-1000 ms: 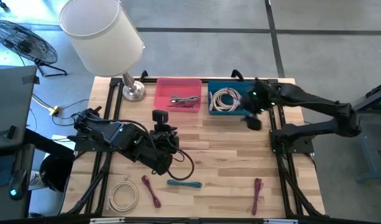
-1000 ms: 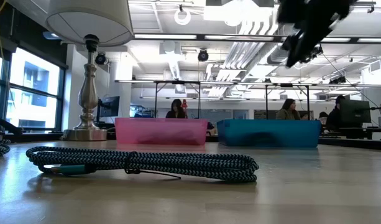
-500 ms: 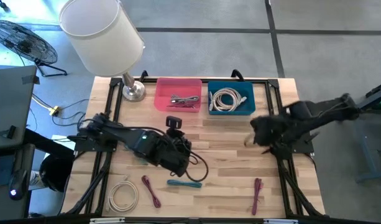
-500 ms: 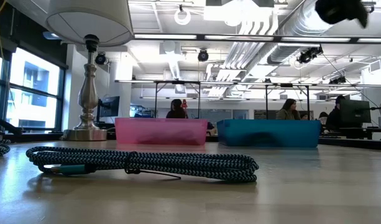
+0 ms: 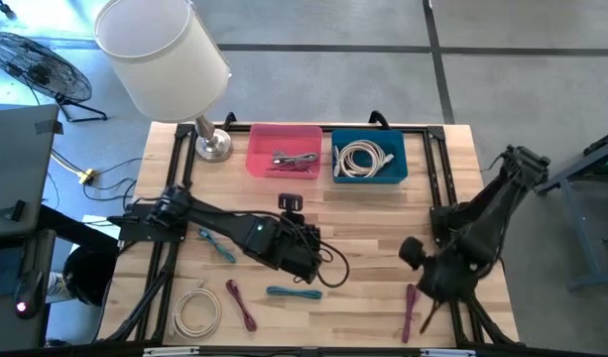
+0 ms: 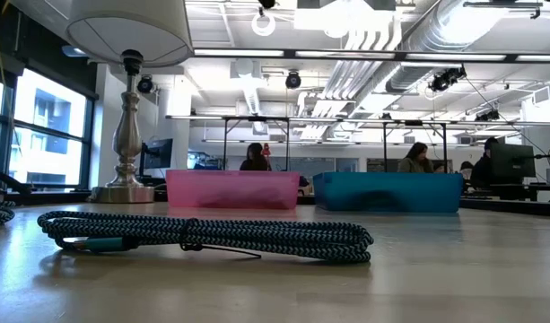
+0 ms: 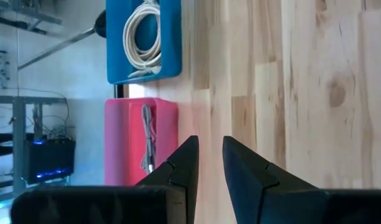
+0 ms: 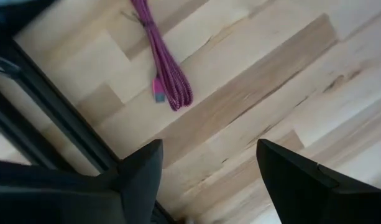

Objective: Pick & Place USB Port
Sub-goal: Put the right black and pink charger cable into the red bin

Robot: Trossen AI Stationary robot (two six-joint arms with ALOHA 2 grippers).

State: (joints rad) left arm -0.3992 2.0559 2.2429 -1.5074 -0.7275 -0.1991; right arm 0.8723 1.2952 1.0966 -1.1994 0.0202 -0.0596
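Several USB cables lie flat on the wooden table: a teal braided one (image 5: pixel 294 293) (image 6: pixel 203 235), a magenta one (image 5: pixel 241 303), a white coil (image 5: pixel 196 312), and a second magenta one (image 5: pixel 411 309) (image 8: pixel 165 81) near the right front. My left gripper (image 5: pixel 318 266) (image 7: pixel 209 152) hangs over the table's middle, just beyond the teal cable. Its fingers stand a narrow gap apart with nothing between them. My right gripper (image 5: pixel 434 278) (image 8: pixel 209 146) points down, wide open, above bare wood next to the right magenta cable.
At the far edge stand a pink bin (image 5: pixel 284 151) holding a grey cable, a blue bin (image 5: pixel 369 159) holding a white coil, and a lamp (image 5: pixel 165 55) at the far left. Black frame rails (image 5: pixel 450 288) run along both table sides. Another teal cable (image 5: pixel 216 246) lies on the near side of my left arm.
My right gripper has swung from above the blue bin toward the near edge along the table's right side, rolling as it went, and has left the low view. My left gripper has moved toward the table's right and downward, uncovering a teal cable behind it.
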